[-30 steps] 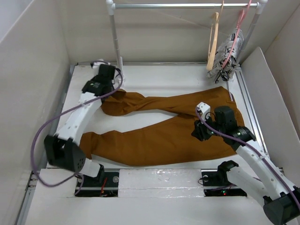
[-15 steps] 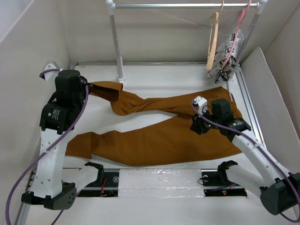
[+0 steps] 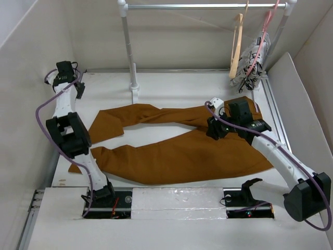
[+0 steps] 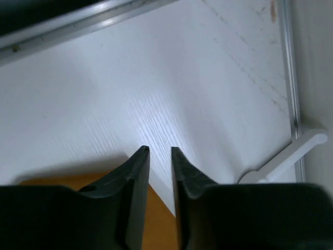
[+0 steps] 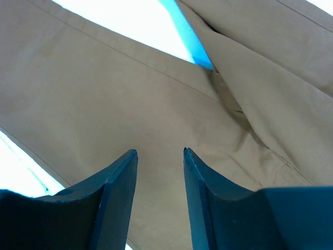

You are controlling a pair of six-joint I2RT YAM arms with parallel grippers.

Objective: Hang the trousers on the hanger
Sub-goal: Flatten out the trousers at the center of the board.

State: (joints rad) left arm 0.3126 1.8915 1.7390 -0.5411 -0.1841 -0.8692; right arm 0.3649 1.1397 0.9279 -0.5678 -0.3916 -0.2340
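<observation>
Seen from above, the large rust-brown fabric trousers (image 3: 171, 156) lie flat on the white table (image 3: 171, 83), long axis left to right. Their crotch is under my right hand (image 3: 213, 130), with the light tan wooden hanger (image 3: 237, 47) hanging behind it and my left hand (image 3: 67, 73) well beyond the leg ends. My left wrist view shows fingers (image 4: 136, 177) narrowly parted and empty. My right wrist view shows that hand open, empty and above the trousers, so it is the nearer one.

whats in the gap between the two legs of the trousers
Only bare white table. The top external view shows the two legs of the trousers spread apart, with nothing lying in the gap.
</observation>
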